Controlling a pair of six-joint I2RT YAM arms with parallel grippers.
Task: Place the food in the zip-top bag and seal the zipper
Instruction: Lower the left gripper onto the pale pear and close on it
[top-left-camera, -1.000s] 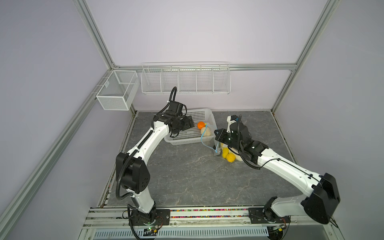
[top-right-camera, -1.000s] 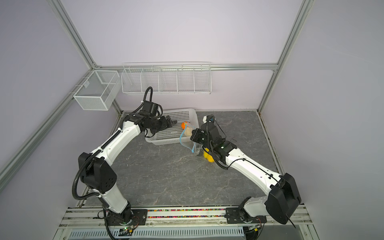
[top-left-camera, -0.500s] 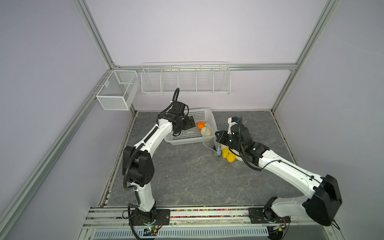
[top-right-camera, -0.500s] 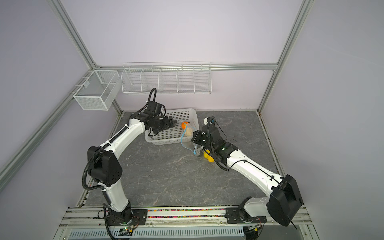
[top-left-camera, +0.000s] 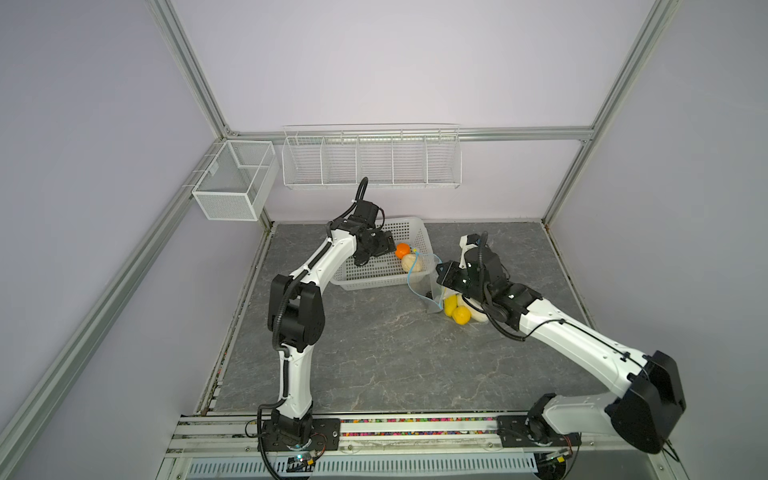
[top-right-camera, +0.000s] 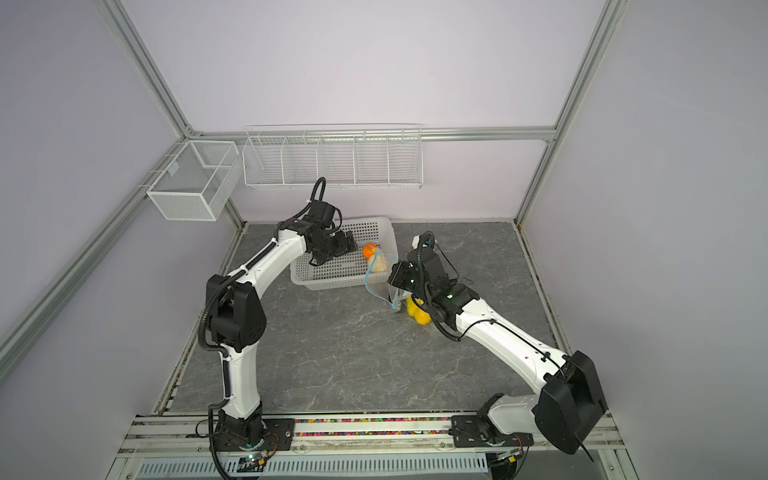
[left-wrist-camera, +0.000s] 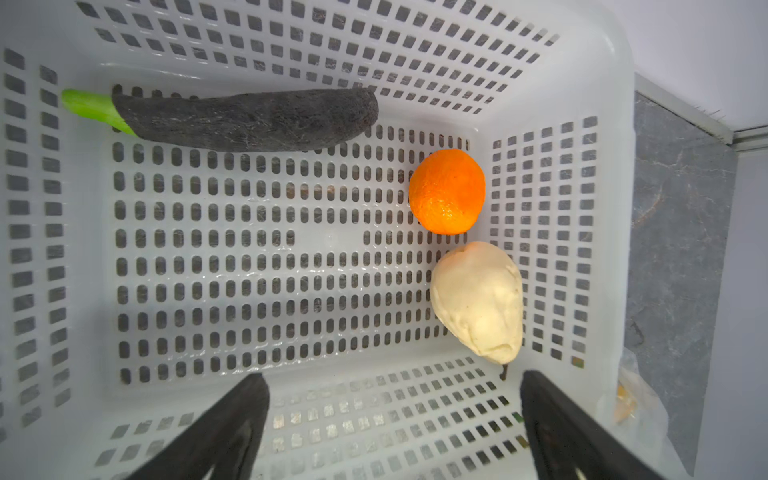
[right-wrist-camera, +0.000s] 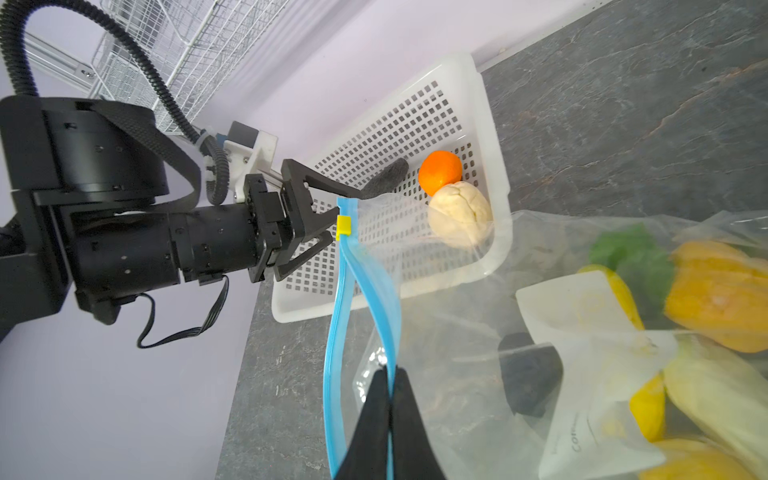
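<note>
We see the white perforated plastic basket (top-left-camera: 365, 286) close to the back edge of the grey marbled tabletop (top-left-camera: 374, 357), a little left of the middle. From its front wall down to the front edge, where both arms are mounted, the tabletop lies bare and gives wide room.

The left pincer (left-wrist-camera: 395, 378) hangs over the basket's inside with its jaws spread wide and nothing between them. Beyond it, against the basket's right end wall, lie a round orange fruit (left-wrist-camera: 446, 191) and a beige pear-shaped piece (left-wrist-camera: 478, 299). A long black vegetable with a green stem (left-wrist-camera: 245, 120) rests along the back wall.

The right pincer (right-wrist-camera: 390, 374) is closed tight on the light-blue zipper strip (right-wrist-camera: 334, 332) and holds one lip of the clear crinkly zip-top bag (right-wrist-camera: 457, 353) up, so the mouth gapes beside the basket's front right corner. The bag's body lies on the tabletop right of the basket, with yellow pieces (top-left-camera: 457, 313) inside.

In the right wrist view the small yellow slider (right-wrist-camera: 344, 226) sits just beside the left pincer's fingertips; we cannot tell whether they touch. The right arm covers much of the bag in both top views. The print on its white label (right-wrist-camera: 582, 374) is too blurred to read, and the picture's edge cuts off the contents.
</note>
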